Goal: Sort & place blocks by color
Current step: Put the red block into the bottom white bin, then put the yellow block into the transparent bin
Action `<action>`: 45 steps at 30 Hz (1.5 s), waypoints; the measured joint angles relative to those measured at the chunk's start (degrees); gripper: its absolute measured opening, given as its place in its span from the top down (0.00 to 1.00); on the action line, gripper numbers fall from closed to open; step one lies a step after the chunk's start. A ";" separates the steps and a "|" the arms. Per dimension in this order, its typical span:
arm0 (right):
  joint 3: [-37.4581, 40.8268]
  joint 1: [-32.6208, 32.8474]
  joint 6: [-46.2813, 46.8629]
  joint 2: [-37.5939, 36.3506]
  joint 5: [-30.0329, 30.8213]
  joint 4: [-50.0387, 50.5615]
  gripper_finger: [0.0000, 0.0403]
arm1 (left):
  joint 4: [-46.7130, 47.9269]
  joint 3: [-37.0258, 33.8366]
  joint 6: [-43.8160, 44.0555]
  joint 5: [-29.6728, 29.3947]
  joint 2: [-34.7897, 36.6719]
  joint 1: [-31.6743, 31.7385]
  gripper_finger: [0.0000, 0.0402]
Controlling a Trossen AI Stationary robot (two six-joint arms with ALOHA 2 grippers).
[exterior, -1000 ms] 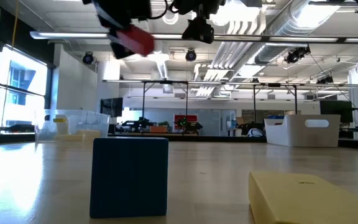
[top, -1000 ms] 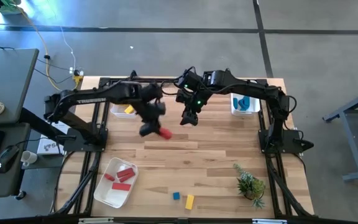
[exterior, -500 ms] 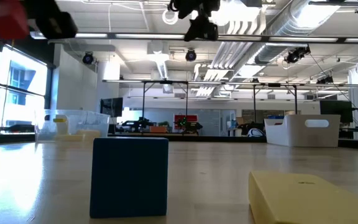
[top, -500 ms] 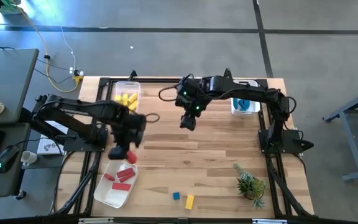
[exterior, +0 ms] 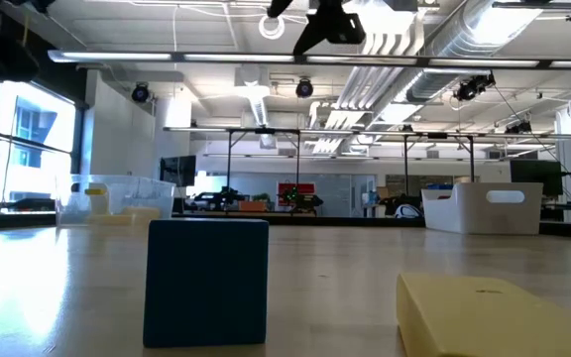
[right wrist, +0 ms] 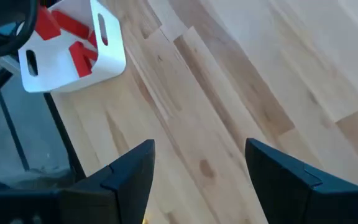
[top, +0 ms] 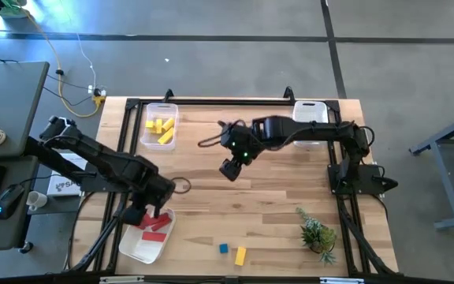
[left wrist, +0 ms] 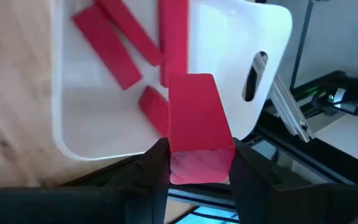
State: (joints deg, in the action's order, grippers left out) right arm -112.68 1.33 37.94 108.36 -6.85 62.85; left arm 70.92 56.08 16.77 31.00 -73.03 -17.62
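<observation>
Wooden table (top: 274, 205): left gripper (left wrist: 194, 163) clamps red block (left wrist: 194, 124) over white bin (left wrist: 272, 37); right gripper (right wrist: 197, 163) spread, empty.

From above, the left gripper (top: 150, 211) covers the far end of the white tray (top: 136, 246), hiding whatever its fingers hold. In the low view the yellow block (exterior: 494, 315) runs off the bottom edge, and the right gripper is mostly cut off at the top. The white tray behind the right arm (top: 306, 132) is largely hidden from above
</observation>
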 joint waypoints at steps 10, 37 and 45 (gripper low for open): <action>0.00 9.99 11.38 0.02 8.43 -0.08 0.41 | -4.46 -0.22 5.68 -5.99 0.00 -6.63 0.70; 0.07 27.53 58.51 3.00 17.58 -0.94 0.41 | -5.03 -0.08 17.04 -13.69 -0.04 -9.05 0.48; 0.07 29.91 67.04 8.28 13.74 -1.07 0.41 | -5.05 3.91 18.35 -20.67 -0.04 -9.05 0.48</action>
State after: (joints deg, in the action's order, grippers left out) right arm -112.62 31.24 104.98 116.63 6.90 61.78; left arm 65.87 59.99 35.12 10.33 -73.08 -26.68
